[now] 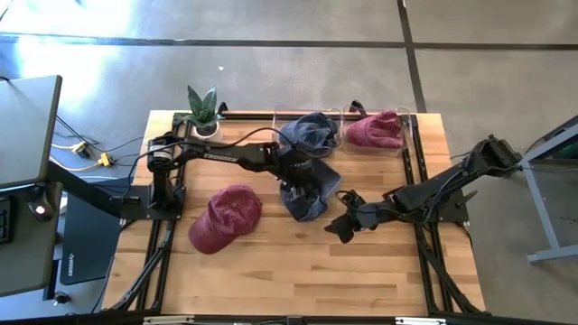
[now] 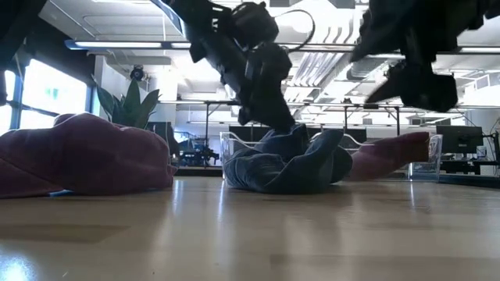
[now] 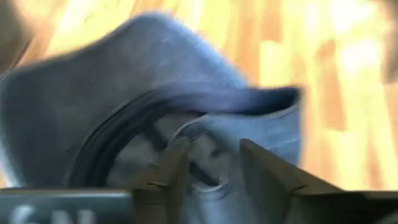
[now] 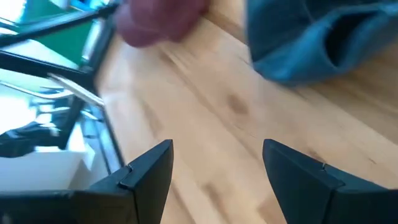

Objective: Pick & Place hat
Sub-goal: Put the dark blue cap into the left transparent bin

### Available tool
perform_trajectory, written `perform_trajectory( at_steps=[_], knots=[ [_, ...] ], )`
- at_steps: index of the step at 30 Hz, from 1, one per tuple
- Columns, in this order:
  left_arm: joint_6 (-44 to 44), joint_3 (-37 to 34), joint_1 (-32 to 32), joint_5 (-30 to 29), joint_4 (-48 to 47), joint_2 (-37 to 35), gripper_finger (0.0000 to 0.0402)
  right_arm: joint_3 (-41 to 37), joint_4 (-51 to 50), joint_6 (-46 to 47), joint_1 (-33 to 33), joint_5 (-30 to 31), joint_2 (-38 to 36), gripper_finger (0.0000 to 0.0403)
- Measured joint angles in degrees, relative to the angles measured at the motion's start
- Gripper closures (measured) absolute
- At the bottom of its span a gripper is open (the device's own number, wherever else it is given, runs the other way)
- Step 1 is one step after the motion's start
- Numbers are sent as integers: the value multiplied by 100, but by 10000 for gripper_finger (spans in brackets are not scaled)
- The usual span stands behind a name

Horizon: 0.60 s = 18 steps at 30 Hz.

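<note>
I have the left end effector [image 1: 302, 183] down on the blue hat [image 1: 307, 196] near the middle of the bench [image 1: 271, 271]. In the left wrist view its fingers [image 3: 171, 168] stand a narrow gap apart with the hat's blue cloth and a dark band right between and ahead of them; I cannot tell whether they have actually gripped it. In the low view the hat [image 2: 285, 164] lies crumpled on the wood with the left arm coming down onto its top.

My right end effector [image 1: 341, 226] hangs above the bench just beside the blue hat, on the right. Its fingers [image 4: 152, 165] are spread wide with only bare wood between them, holding nothing.

A red hat [image 1: 226, 218] lies on the bench's left part, apart from the blue one. At the far edge sit clear bins [image 1: 343, 131]: one has a second blue hat [image 1: 312, 131] in it, the other a second red hat [image 1: 375, 131]. A plant [image 1: 203, 110] stands at the far left corner.
</note>
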Motion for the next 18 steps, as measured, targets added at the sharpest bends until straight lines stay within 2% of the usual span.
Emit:
perform_trajectory(
  at_steps=[4, 7, 12, 16, 18],
  knots=[
    [21, -17, 0, -619, -194, 29, 184, 0, 329, -314, 111, 379, -1, 160],
    [201, -7, 2, -826, -203, 141, 155, 0, 357, -662, 47, 523, -1, 160],
    [474, 19, 0, -498, -172, 325, 160, 0, 379, -715, -135, 455, -1, 160],
    [466, -54, -2, -540, -533, 483, 182, 0, 574, -870, -206, 74, -31, 160],
    [485, 13, 0, -571, -319, 503, 197, 0, 626, -883, -206, 49, -42, 160]
  ],
)
